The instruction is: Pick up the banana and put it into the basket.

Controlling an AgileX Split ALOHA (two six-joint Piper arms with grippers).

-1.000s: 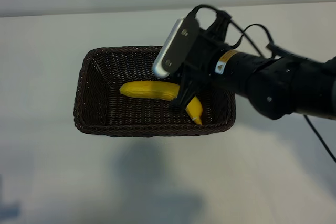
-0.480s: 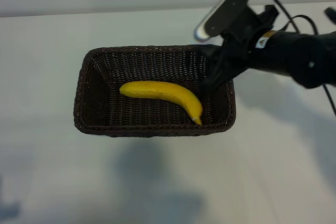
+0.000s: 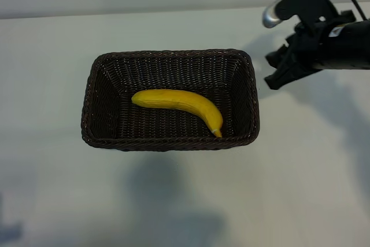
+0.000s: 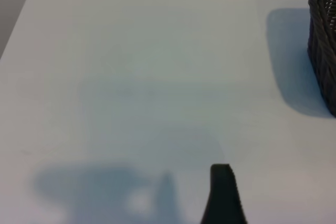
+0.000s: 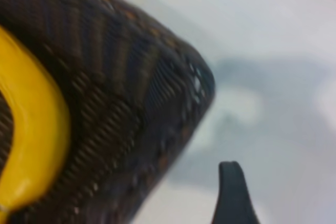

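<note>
Banana in the basket — task looks done.

Banana (image 3: 179,102) lies flat on the floor of the basket (image 3: 91,108), tip toward the basket's right end, nothing touching it. Right gripper (image 3: 283,67) hangs above the counter (image 3: 173,201) just beyond the basket's right rim, jaws apart and empty. Left gripper (image 4: 223,192) — parked well off the basket's other side — is open and empty too; only withdrawal seems left.
</note>
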